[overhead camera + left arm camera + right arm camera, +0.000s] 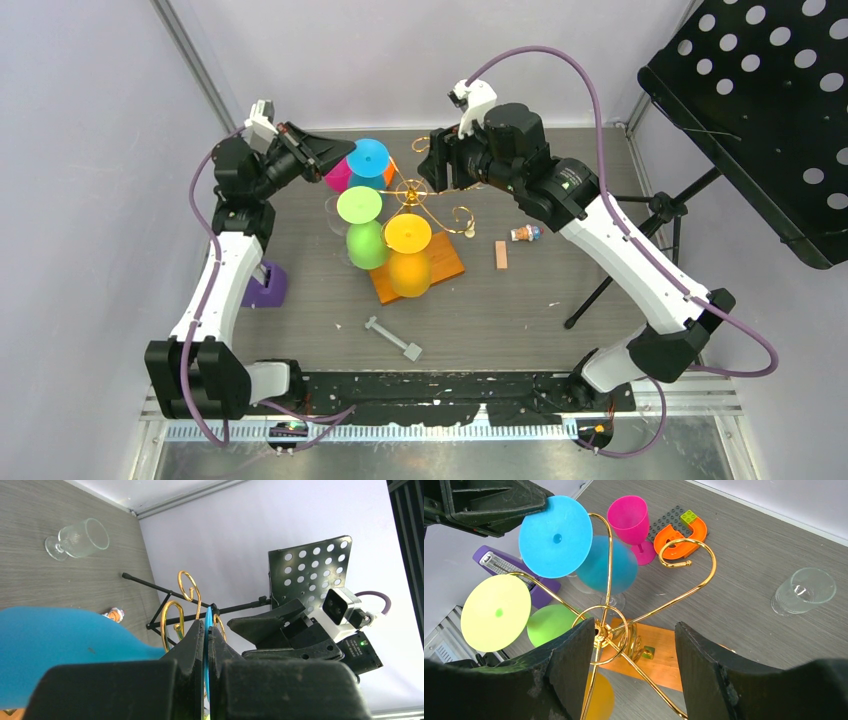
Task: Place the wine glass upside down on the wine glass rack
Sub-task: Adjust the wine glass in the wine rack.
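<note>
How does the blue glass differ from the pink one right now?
The blue glass is inverted, foot up, at the rack; the pink glass stands upright on the table. The left pincer grips the blue glass's foot; nothing touches the pink glass. Both are coloured stemmed glasses.

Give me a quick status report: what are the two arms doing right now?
Left fingers shut on the blue glass, by its foot; glass upside down at the rack. Right fingers open, beside rack's centre. Green glass, yellow glass hang close beside it.
</note>
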`<state>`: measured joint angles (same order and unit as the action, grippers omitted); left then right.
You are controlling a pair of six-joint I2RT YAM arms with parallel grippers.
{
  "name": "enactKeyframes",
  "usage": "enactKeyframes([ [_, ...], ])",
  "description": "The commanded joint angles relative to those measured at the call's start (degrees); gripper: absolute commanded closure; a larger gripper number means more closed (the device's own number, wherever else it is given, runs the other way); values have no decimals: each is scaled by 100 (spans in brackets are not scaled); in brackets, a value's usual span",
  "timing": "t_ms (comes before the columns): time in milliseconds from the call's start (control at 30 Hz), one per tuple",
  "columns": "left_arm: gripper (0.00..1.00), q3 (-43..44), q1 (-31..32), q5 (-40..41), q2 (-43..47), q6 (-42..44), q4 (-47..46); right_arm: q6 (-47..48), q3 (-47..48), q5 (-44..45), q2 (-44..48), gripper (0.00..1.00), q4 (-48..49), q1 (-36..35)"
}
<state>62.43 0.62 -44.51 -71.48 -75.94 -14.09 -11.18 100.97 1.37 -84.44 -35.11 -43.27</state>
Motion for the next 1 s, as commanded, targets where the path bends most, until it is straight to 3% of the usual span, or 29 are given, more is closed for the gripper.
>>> enactKeyframes([
  [0,100,-2,-36,-233,83,151,-249,-89,35,-57,263,34,286,-1],
  [433,81,-130,-36,-283,73,268,-229,-25,10,-13,333,34,291,2],
  [633,66,-142,-32,-215,92,396,-123,23,16,7,355,34,300,5],
  [967,54,-205,-698,-130,234,429,-10,143,13,59,363,34,306,2],
])
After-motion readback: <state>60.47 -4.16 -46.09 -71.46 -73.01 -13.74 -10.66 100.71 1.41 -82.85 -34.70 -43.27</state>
